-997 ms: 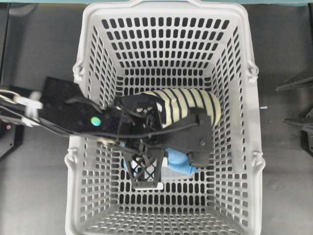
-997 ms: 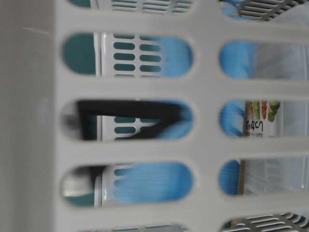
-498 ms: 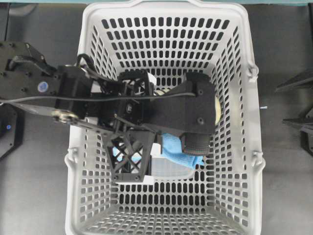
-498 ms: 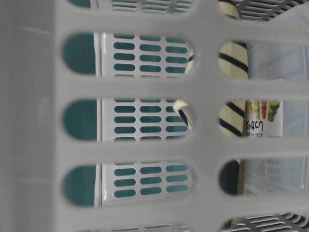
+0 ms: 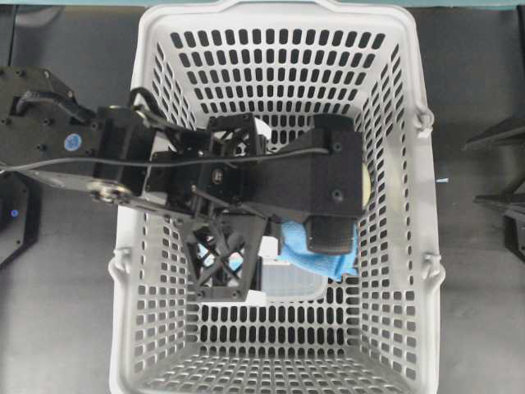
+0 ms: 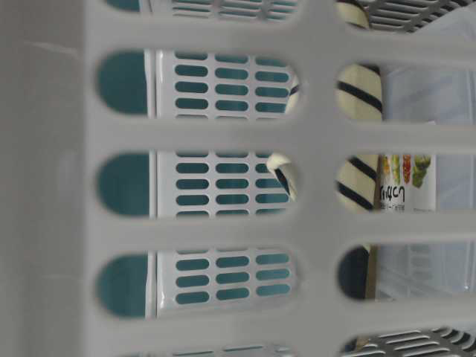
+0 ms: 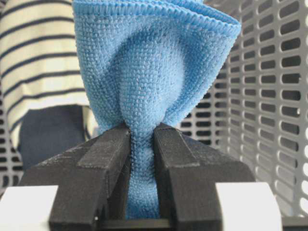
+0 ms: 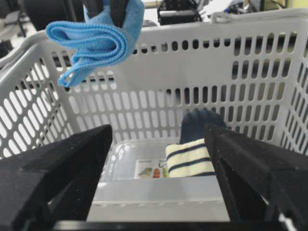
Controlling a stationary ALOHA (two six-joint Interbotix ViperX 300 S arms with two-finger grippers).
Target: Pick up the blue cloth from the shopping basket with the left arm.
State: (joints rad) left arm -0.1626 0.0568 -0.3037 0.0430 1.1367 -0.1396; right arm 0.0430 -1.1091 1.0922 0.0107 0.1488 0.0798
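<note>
Dark surface (image 5: pixel 66 328) lay around the shopping basket (image 5: pixel 279 25). Pinched in the left gripper (image 7: pixel 142 139) was the blue cloth (image 7: pixel 149 67), bunched between jaws closed narrow on it; from the right wrist view it hung at about rim height, clear of the basket floor. Below sat the striped slipper (image 8: pixel 190 156) beside a clear container (image 8: pixel 130 168). Right gripper (image 8: pixel 159 144) stood wide, holding nothing. Picking up looked essentially done; whether the cloth had fully cleared the rim was hard to judge, so perhaps a little more lifting was left.
</note>
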